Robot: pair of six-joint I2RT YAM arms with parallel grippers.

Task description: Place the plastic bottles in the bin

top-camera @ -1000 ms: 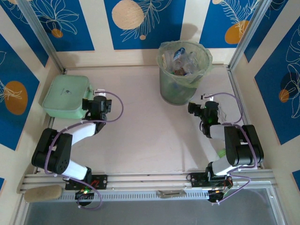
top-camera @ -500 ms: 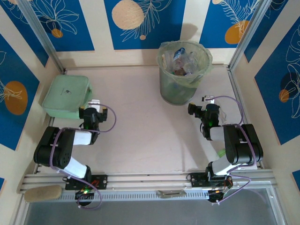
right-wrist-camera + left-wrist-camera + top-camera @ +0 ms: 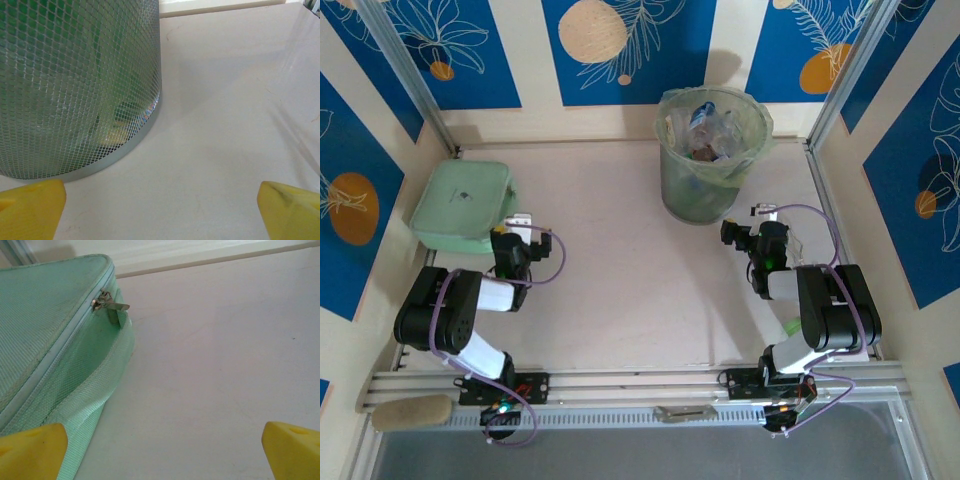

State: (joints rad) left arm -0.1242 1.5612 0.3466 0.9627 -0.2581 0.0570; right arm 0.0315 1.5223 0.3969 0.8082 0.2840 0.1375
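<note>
Down low at the left side of the table is the left gripper, jaws spread wide, yellow fingertips far apart, nothing but bare tabletop between them. Just beside it on the left lies the mint-green case, its zipper pull resting at the far right corner. Over on the right, the right gripper is low too, released and empty, pointing at the foot of the bin. The bin stands at the far side, right of centre, green bag folded over its rim, and the plastic bottles are heaped inside it
</note>
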